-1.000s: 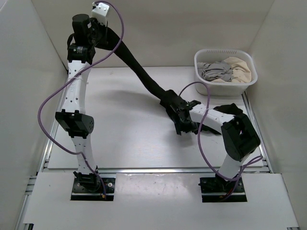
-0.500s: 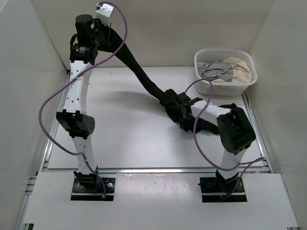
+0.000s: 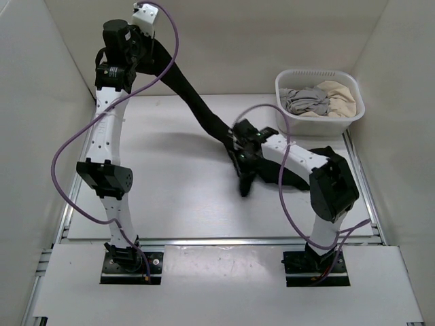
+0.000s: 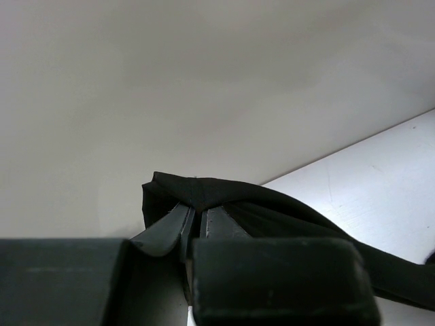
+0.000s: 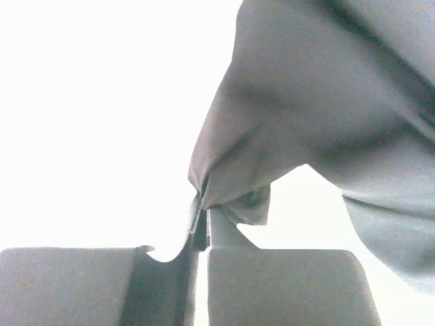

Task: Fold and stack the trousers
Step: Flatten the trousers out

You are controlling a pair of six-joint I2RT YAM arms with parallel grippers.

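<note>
The black trousers (image 3: 194, 102) hang bunched into a taut rope between my two grippers, running from the upper left down to the table's middle. A loose end dangles to about (image 3: 245, 187). My left gripper (image 3: 151, 46) is raised high at the back left, shut on one end. In the left wrist view its fingers (image 4: 221, 227) pinch the trousers (image 4: 272, 210). My right gripper (image 3: 239, 146) is shut on the lower part. The right wrist view is overexposed; there the right gripper (image 5: 204, 217) clamps a fold of the trousers (image 5: 306, 115).
A white basket (image 3: 281, 95) stands at the back right, holding a grey garment (image 3: 306, 100) and a beige garment (image 3: 340, 95). White walls enclose the table (image 3: 163, 176) on three sides. Purple cables loop off both arms.
My right gripper has shut on the trousers and moved up and left with them, leaving an end hanging. The left arm has stayed raised, still gripping.
</note>
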